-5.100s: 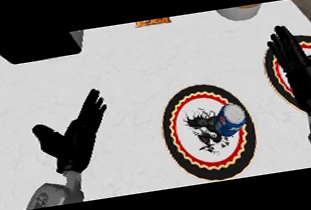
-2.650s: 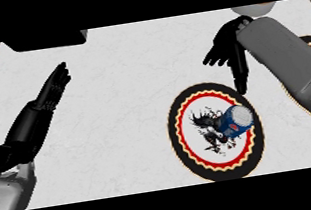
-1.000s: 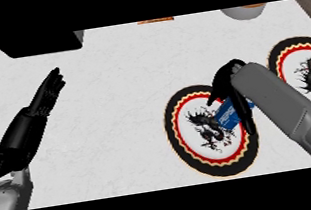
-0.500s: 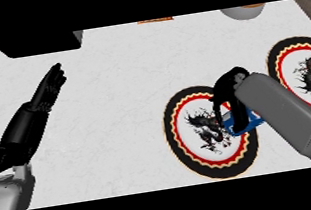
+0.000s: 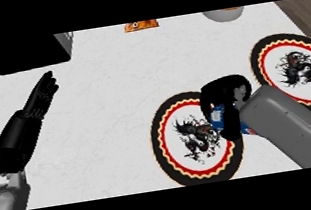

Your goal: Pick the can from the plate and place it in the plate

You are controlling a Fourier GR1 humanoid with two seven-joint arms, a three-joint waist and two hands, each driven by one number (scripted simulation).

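You have two round plates on the white counter (image 5: 114, 108), each with a black rim, a red zigzag band and a dark dragon figure on its white middle. Take the near plate (image 5: 187, 145) as your landmark. The blue can (image 5: 224, 119) is on this plate, at its right side, lying tilted rather than upright as far as you can see; only a strip of its blue side with a light label shows.

Your right hand (image 5: 224, 94) sits over the can from the plate's far right edge, its black fingers curled down round the can and hiding most of it. The grey right forearm (image 5: 296, 129) crosses the plate's right rim and covers that part of it. You cannot tell whether the can is lifted clear of the plate or touching it.

The far plate (image 5: 299, 73) lies just beyond and to the right of the near plate, their rims close together; nothing lies on it, and the forearm overlaps its near edge.

Well to the left of the near plate, your left hand (image 5: 39, 101) rests with fingers straight and together, holding nothing.

Beyond the near plate, at the counter's far edge, you can see a black box (image 5: 24, 53) to the left, a small orange item (image 5: 143, 24) in the middle, and a pale round vessel (image 5: 223, 14) to the right, cut off by the edge.
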